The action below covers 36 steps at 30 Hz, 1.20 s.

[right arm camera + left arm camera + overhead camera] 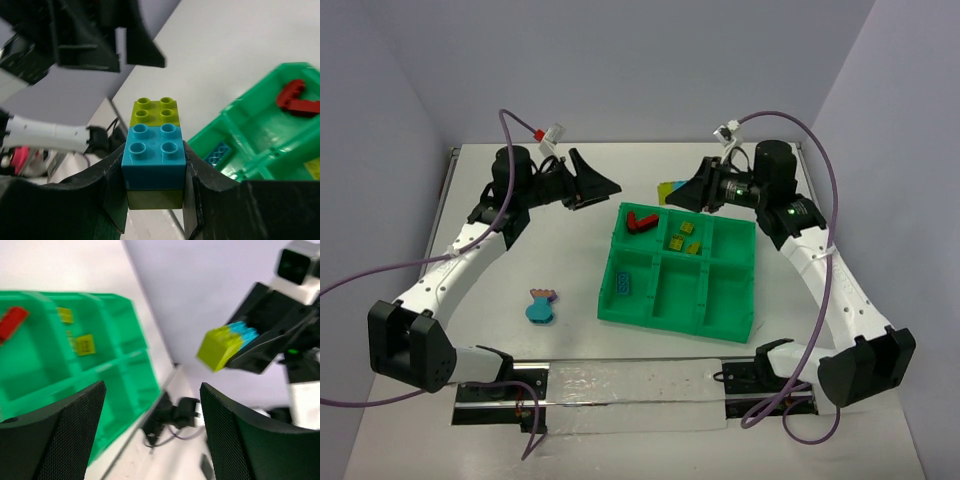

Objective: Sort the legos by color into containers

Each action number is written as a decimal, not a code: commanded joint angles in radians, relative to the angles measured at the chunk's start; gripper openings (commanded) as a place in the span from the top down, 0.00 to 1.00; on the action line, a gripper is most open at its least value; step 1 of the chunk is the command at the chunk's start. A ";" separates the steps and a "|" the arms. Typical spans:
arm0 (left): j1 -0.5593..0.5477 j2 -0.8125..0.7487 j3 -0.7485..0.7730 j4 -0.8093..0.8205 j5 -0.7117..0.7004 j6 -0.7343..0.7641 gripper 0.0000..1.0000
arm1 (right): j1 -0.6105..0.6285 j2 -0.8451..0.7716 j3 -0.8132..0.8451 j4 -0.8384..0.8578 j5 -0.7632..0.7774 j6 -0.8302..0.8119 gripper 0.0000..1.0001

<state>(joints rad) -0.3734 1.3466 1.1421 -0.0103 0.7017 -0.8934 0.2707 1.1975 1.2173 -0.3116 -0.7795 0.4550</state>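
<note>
My right gripper is shut on a lego cluster: a cyan brick and a yellow-green brick side by side on a yellow-green one. It hangs in the air behind the green tray's back left corner, where the cluster shows beside the right gripper. My left gripper faces it, open and empty, a short gap away. In the left wrist view the cluster floats beyond the left gripper. The tray holds a red lego, yellow legos and a blue lego.
A blue and pinkish cluster lies on the white table left of the tray. The tray's other compartments hold nothing. Purple cables arc over both arms. A metal rail runs along the near edge.
</note>
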 commanded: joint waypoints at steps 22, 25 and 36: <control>-0.009 -0.001 -0.016 0.261 0.390 0.011 0.21 | 0.186 0.177 0.126 0.210 -0.213 0.032 1.00; -0.016 0.010 -0.015 0.300 0.395 -0.014 0.26 | 0.188 0.178 0.127 0.209 -0.223 0.032 1.00; -0.048 0.032 -0.005 0.380 0.386 -0.075 0.41 | 0.199 0.209 0.148 0.180 -0.227 0.018 1.00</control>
<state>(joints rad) -0.4124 1.3749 1.0927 0.2850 1.0752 -0.9506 0.4559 1.3979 1.3064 -0.1604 -0.9844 0.4816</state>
